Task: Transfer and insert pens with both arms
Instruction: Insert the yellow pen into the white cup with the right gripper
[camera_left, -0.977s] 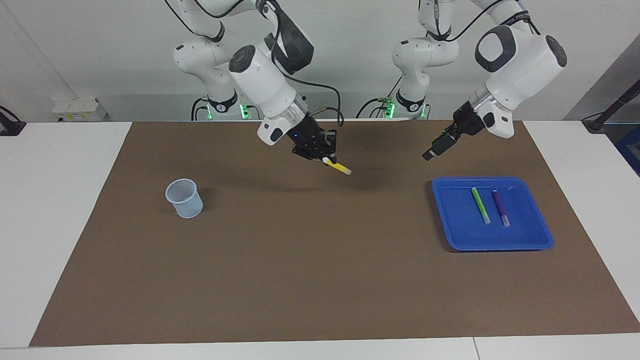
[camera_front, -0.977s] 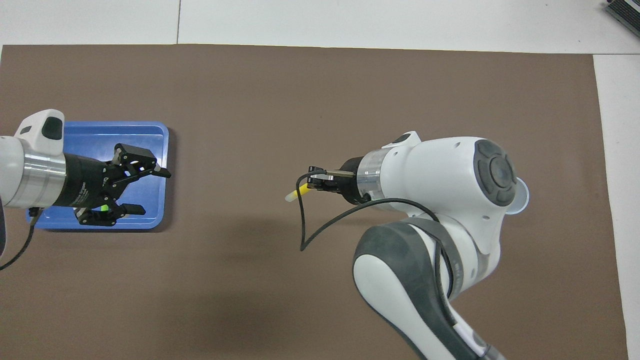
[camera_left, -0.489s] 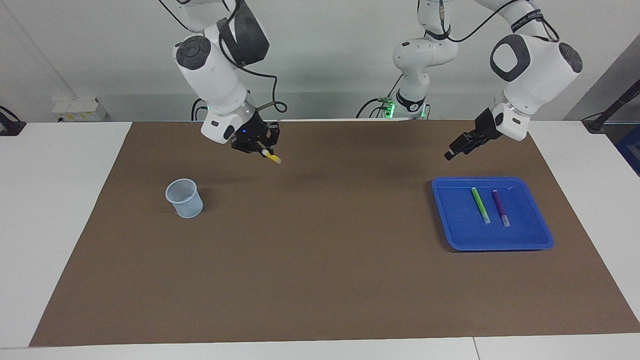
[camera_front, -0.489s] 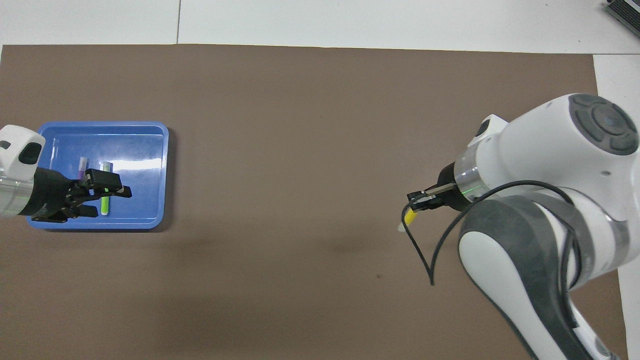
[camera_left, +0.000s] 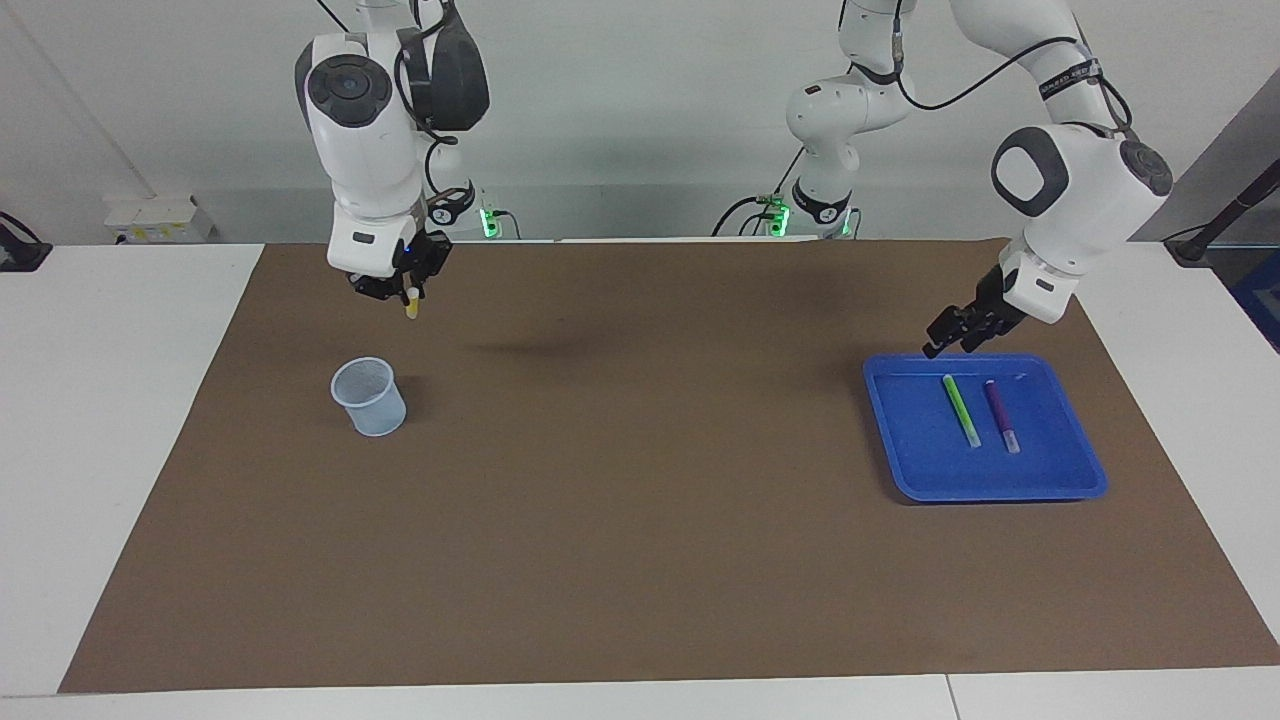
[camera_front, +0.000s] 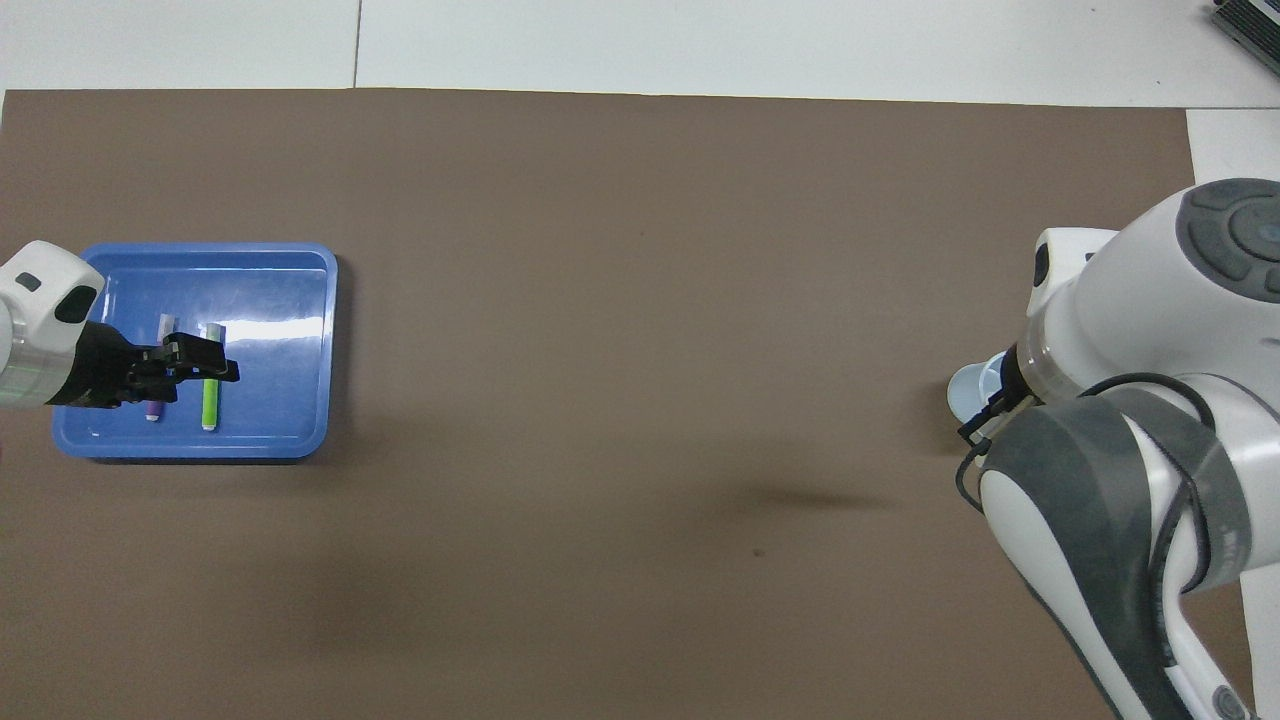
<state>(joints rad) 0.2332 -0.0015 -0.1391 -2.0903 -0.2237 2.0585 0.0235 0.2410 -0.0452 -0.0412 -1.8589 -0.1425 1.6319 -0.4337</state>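
Observation:
My right gripper (camera_left: 404, 288) is shut on the yellow pen (camera_left: 411, 304), which hangs tip down over the mat close to the clear cup (camera_left: 368, 396). In the overhead view the right arm hides this gripper and covers part of the cup (camera_front: 972, 386). The light green pen (camera_left: 961, 410) and the purple pen (camera_left: 1001, 415) lie side by side in the blue tray (camera_left: 1085, 485). My left gripper (camera_left: 950, 338) hangs open and holds nothing, well above the tray. From overhead, the left gripper (camera_front: 200, 362) is above the green pen (camera_front: 209, 402) and the purple pen (camera_front: 153, 410).
A brown mat (camera_left: 640, 520) covers most of the white table. The cup stands toward the right arm's end and the tray (camera_front: 300, 262) toward the left arm's end. My two white arms, with green lights at their bases, stand at the robots' side of the table.
The right arm has swung the yellow pen from mid table to beside the cup and turned it tip down. The left gripper has moved down over the tray and its jaws have narrowed.

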